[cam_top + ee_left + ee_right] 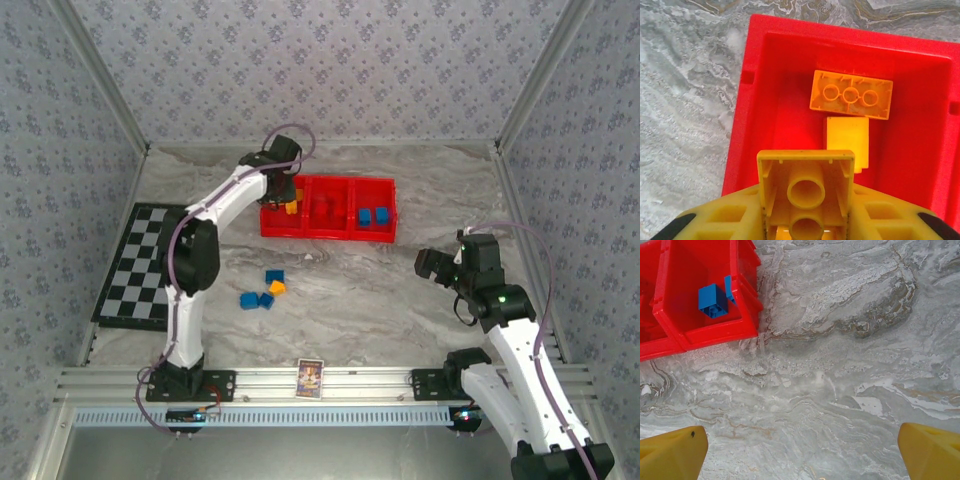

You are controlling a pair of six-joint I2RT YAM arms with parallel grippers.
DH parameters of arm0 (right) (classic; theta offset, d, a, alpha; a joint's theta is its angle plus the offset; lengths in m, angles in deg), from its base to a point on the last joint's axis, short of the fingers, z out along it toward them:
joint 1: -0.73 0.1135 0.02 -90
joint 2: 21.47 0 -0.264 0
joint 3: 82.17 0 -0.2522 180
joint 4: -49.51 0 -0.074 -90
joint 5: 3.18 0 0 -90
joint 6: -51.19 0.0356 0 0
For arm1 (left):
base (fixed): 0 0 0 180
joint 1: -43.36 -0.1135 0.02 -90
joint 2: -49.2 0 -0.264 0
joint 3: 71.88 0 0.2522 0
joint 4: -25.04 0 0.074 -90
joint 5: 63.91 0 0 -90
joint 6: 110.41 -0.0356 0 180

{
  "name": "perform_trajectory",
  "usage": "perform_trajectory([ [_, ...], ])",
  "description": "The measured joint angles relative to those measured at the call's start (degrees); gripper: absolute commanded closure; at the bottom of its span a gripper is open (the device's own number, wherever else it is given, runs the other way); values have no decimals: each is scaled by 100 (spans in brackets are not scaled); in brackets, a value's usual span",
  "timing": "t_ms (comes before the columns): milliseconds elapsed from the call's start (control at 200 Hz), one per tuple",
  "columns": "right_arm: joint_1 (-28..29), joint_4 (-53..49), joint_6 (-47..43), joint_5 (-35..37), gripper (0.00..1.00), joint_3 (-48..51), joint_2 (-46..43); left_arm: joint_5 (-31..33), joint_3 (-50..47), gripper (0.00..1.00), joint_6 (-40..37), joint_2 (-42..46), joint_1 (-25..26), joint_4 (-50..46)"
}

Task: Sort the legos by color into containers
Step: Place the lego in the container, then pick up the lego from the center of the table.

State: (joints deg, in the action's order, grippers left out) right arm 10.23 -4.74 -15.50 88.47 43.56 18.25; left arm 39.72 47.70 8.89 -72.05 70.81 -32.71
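Observation:
My left gripper is opening around a yellow lego, hollow underside facing the camera, above the left compartment of the red tray. An orange brick and a yellow one lie in that compartment. From above, the left gripper hangs over the tray; red bricks sit in the middle compartment and two blue ones in the right. Loose blue and orange legos lie on the table. My right gripper is open over bare marble, right of the tray.
A black-and-white checkered board lies at the left. A small printed card rests on the front rail. In the right wrist view, the tray's right compartment holds a blue brick at upper left.

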Motion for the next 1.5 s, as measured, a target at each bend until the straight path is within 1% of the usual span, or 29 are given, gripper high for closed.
perform_trajectory([
  [95, 0, 0, 0, -2, 0, 0, 0, -39, 146, 49, 2, -179, -11, -46],
  [240, 0, 0, 2, 0, 0, 0, 2, -59, 133, 34, -2, -199, -7, -94],
  [400, 0, 2, 0, 0, 0, 13, 17, -85, -4, 26, 4, -129, -2, 11],
  [495, 0, 2, 0, 0, 0, 20, 35, -129, -249, 21, -37, 94, -2, 70],
  [610, 0, 0, 0, 0, 0, 20, 46, -205, -595, 14, -149, 566, 11, 114],
  [655, 0, 2, 0, 0, 0, 20, 44, -205, -706, 10, -197, 767, 33, 146],
  [715, 0, 0, 0, 0, 0, 20, 46, -208, -780, 1, -232, 1034, 83, 157],
  [800, 0, 2, 0, 0, 0, 20, 46, -188, -916, 0, -247, 1353, 195, 361],
  [935, 0, 0, 0, 0, 0, 20, 61, -133, -1821, 0, -247, 2186, 496, 428],
  [1039, 0, 2, 0, 0, 0, 20, 79, -74, -2503, 0, -162, 2653, 767, 439],
  [1169, 0, 2, 0, -2, 0, 22, 101, -57, -3287, 0, -96, 3005, 1102, 409],
  [1294, 0, 2, 0, -4, 0, 22, 131, -72, -3762, 1, -149, 3191, 1401, 271],
  [1399, 0, 2, 0, -4, 0, 24, 133, -79, -4002, 5, -229, 3314, 1644, 151],
  [1499, 0, 4, 0, -4, 0, 24, 138, -98, -4221, 15, -249, 3418, 1838, 83],
])
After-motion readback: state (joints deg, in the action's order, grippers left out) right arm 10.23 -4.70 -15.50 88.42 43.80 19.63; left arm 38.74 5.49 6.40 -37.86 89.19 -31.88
